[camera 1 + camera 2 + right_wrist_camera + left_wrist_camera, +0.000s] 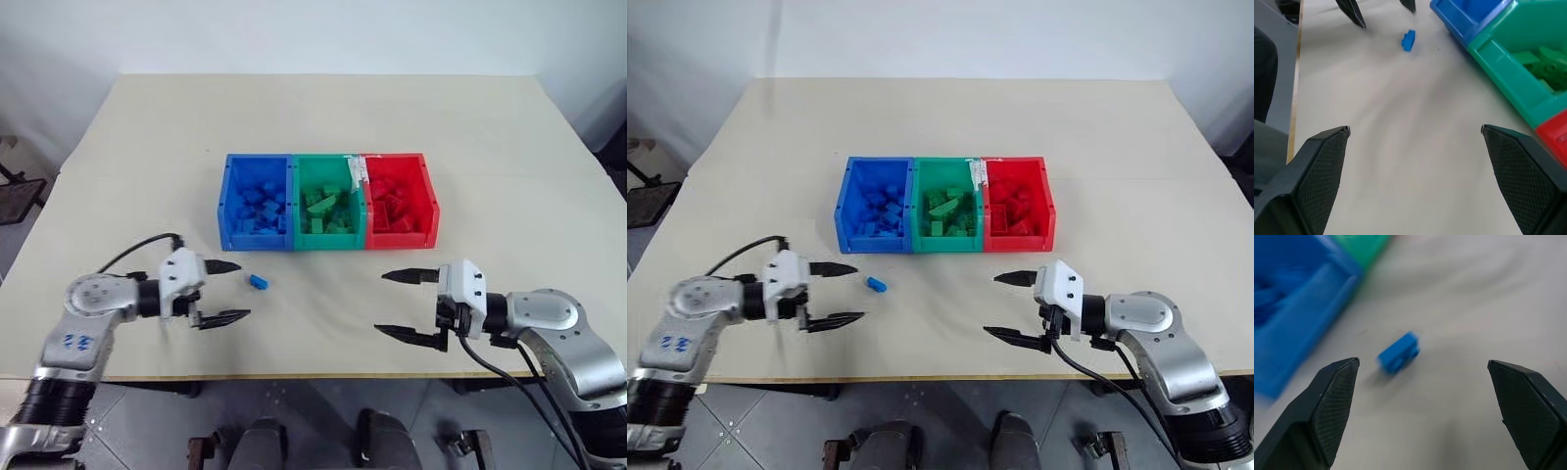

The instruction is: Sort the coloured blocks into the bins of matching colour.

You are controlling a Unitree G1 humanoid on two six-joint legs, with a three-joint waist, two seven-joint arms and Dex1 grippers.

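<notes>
- One blue block (258, 282) lies alone on the desk (147, 147), in front of the blue bin (257, 201) and apart from it.
- The left gripper (226, 291) hovers just beside that block, fingers spread wide, holding nothing.
- The right gripper (404, 306) hangs in front of the red bin (400, 200), jaws wide apart, empty.
- The green bin (328, 201) sits between blue and red; all three hold blocks of matching colour.

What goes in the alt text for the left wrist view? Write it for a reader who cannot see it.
A small blue block lies on the pale table, ahead of the open left gripper and between its two black fingers. The blue bin stands beside it, with a corner of the green bin beyond.
</notes>
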